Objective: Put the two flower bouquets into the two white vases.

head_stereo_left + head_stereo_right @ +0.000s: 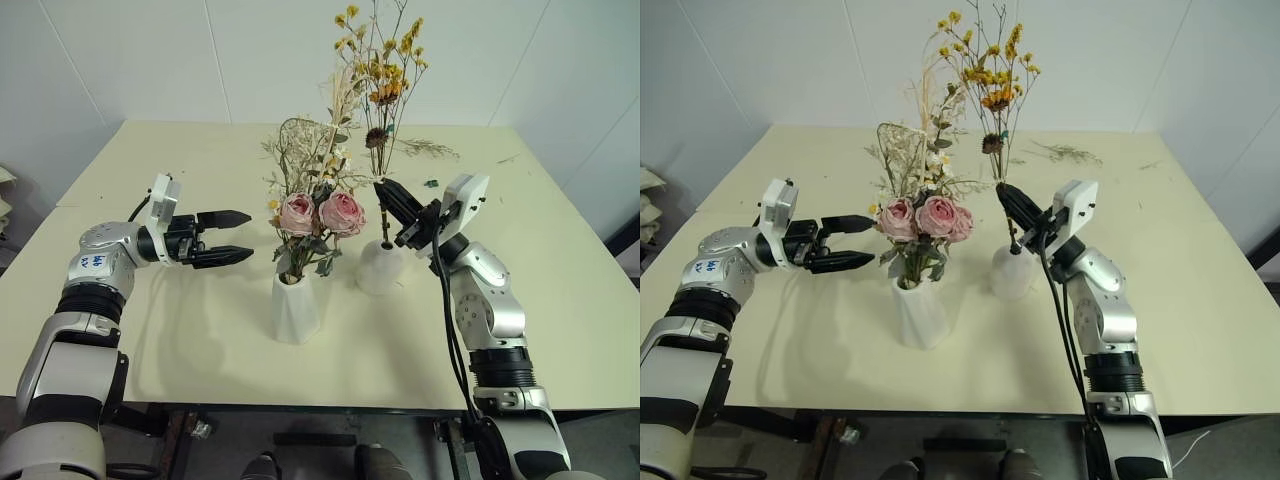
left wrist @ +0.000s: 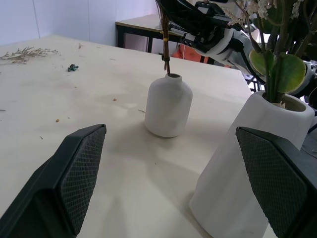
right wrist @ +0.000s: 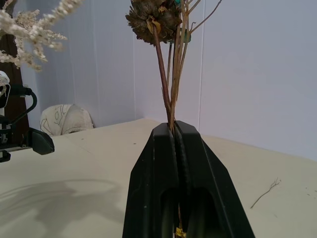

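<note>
- Above the round vase [image 1: 381,266], the right claw [image 1: 392,202] is clamped tight on the thin stems of the yellow sprig [image 1: 380,70], which stands nearly upright with its foot already in the small hole.
- Letting go looks like the remaining move; the stem's long axis runs up and down, straight over the vase mouth.
- Left claw [image 1: 227,241] hangs wide and empty, just beside the rose bouquet [image 1: 318,200] seated in the tall vase [image 1: 294,305].
- Pale table [image 1: 180,160], loose twigs [image 1: 430,149] at the far side, white walls.

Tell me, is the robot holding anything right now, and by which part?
Yes: the right gripper pinches the yellow-orange sprig by its thin stems, just above the round vase. The left gripper is open and holds nothing.
</note>
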Available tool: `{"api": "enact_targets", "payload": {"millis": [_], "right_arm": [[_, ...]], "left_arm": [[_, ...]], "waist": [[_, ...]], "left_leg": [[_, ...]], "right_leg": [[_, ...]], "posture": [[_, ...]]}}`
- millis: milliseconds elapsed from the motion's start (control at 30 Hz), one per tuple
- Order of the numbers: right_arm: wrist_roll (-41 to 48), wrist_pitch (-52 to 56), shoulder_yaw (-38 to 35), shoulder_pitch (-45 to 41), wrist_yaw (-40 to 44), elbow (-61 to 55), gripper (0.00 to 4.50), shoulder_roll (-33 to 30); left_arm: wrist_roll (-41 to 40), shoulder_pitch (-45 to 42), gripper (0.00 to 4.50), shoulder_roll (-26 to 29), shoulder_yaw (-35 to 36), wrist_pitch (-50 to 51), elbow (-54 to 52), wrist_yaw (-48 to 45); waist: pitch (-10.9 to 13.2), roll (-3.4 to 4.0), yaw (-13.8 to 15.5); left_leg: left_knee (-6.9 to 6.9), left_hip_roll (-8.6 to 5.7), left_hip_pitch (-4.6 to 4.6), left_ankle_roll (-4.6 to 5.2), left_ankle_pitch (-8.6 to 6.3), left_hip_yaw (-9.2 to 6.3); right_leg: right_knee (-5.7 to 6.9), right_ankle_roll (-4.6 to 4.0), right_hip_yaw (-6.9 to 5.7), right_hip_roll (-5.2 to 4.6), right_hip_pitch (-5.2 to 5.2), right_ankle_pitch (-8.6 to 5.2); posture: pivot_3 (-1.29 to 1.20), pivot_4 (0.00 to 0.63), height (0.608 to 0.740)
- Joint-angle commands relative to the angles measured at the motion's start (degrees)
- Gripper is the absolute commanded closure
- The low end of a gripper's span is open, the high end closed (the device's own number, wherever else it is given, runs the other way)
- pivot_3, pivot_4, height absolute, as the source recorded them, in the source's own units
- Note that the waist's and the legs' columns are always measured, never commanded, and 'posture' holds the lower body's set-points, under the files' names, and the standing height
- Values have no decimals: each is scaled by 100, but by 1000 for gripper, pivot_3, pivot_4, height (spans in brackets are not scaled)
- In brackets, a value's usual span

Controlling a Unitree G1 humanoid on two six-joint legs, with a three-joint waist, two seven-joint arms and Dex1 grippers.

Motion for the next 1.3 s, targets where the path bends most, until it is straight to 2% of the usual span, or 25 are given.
{"api": "enact_targets", "payload": {"millis": [33,533,833,1300], "right_arm": [[11,28,-38,208,-90,-122,4460,-9],[-1,81,-50,497,-237,-360,4460,-38],[-130,31,0,222,-426,-503,4460,-52],[-336,180,269,290,-699,-896,4460,54]], "left_arm": [[-163,10,0,118,143,-40,-176,-642],[-142,-12,0,108,140,-45,-175,-642],[-126,-84,0,131,116,2,-108,-642],[-23,-348,0,144,173,93,160,-642]], "waist": [[0,0,2],[-2,-3,12],[-2,-3,8],[-1,-3,-6]], "left_leg": [[0,0,0,0,0,0],[1,0,3,-1,2,-3],[1,-1,5,-1,3,-3],[-1,-2,3,-1,3,-4]], "right_leg": [[0,0,0,0,0,0],[4,0,0,0,3,0],[6,-1,0,1,3,0],[4,-1,0,1,1,-1]], "posture": [[0,150,740],[0,150,740],[0,150,740],[0,150,740]]}}
